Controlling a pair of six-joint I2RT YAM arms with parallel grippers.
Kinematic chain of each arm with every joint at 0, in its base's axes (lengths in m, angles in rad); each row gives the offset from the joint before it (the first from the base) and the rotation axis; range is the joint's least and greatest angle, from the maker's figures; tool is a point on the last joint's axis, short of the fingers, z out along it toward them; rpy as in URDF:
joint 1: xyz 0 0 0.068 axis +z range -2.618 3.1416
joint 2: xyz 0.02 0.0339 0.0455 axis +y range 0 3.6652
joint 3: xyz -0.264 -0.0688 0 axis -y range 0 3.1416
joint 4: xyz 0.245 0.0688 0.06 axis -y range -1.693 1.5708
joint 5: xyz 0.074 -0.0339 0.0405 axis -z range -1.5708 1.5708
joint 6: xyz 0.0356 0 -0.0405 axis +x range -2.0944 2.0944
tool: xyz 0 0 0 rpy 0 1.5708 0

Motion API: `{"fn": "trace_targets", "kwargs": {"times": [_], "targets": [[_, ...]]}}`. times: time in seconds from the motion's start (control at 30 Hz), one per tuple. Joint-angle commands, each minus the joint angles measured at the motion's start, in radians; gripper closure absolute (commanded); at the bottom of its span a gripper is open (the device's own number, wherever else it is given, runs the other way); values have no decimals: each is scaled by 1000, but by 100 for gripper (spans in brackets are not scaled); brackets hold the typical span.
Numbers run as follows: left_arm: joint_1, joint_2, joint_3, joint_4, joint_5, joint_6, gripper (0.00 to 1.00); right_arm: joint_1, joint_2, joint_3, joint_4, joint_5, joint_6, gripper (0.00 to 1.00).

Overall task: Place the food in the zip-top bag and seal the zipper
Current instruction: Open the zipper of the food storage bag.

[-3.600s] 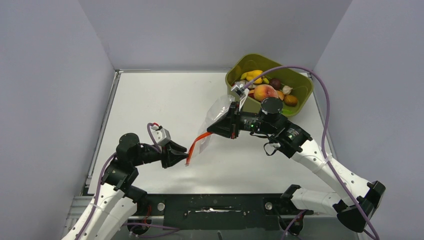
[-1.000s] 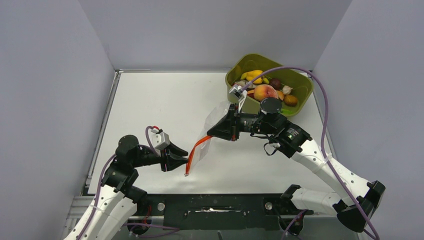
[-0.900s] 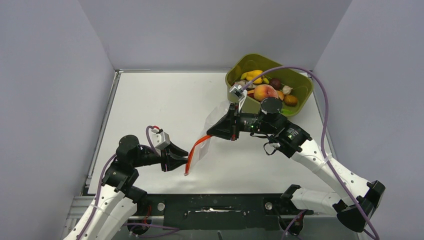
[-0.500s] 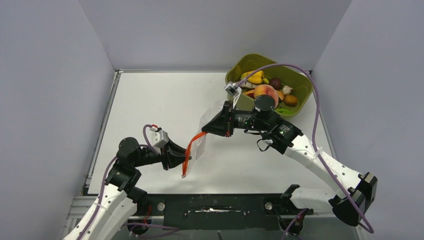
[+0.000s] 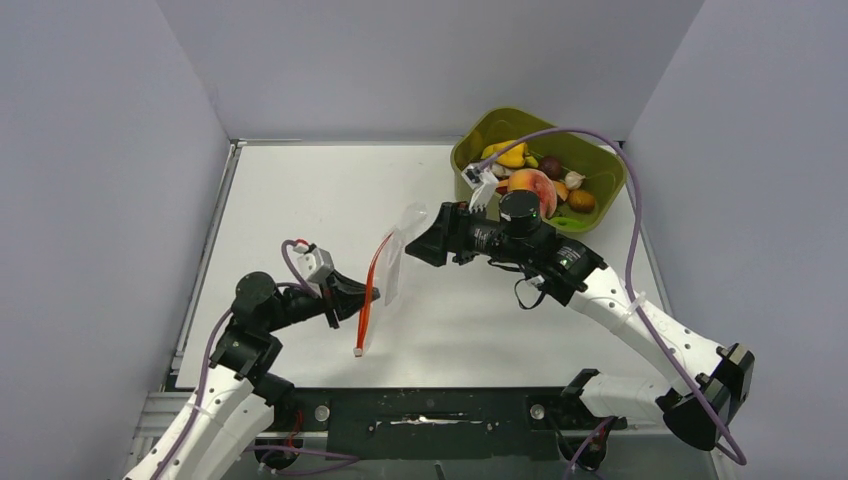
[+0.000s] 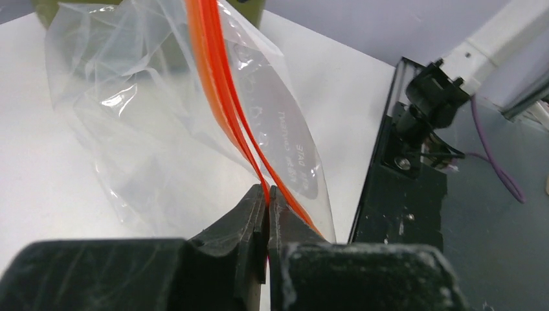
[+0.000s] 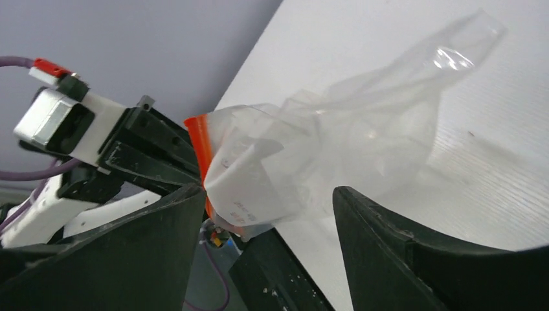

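While the zip-top bag (image 5: 392,262) is held up near the middle of the table (image 5: 300,200), its clear, crinkled film stands almost edge-on to the overhead camera. The zipper (image 5: 370,290) runs as a thin red-orange line from the far end of the mouth towards the near edge. In the left wrist view the bag (image 6: 129,116) spreads away from the camera and carries a patch of printed text. Its zipper (image 6: 213,78) shows as two orange tracks that run down together into the fingertips. Whether the film's lower folds touch the table (image 6: 45,194) I cannot tell.

The left gripper (image 5: 362,295) is clamped on that strip: its two black jaws meet with only the orange seal between them, as the left wrist view of this gripper (image 6: 267,194) shows.

The right gripper (image 5: 414,248) sits just beside the bag's far side with its jaws spread wide and gripping nothing. From the right wrist, its fingers (image 7: 162,220) frame the scene with a broad gap. Beyond them is the bag (image 7: 349,136), an orange corner of the zipper (image 7: 197,139), and the left gripper (image 7: 155,155) pinching it.

The food (image 5: 555,185) is all in the olive-green tub (image 5: 600,160) at the far right corner, well apart from the bag. The peach (image 5: 530,184) lies nearest the right arm's wrist, with yellow pieces (image 5: 510,155) and a dark purple piece (image 5: 552,166) behind it. None of it is in the bag.
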Motion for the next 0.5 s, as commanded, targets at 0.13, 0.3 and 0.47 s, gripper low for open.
{"fn": "trace_targets", "kwargs": {"times": [0.13, 0.3, 0.47], "targets": [[-6, 132, 198, -183, -319, 12, 100, 23, -10, 49, -158, 287, 144, 22], [-8, 214, 239, -210, -397, -45, 100, 93, 57, 90, -158, 347, 169, 23], [-10, 261, 292, -191, -461, -172, 100, 180, 109, 142, -148, 420, 174, 24]]}}
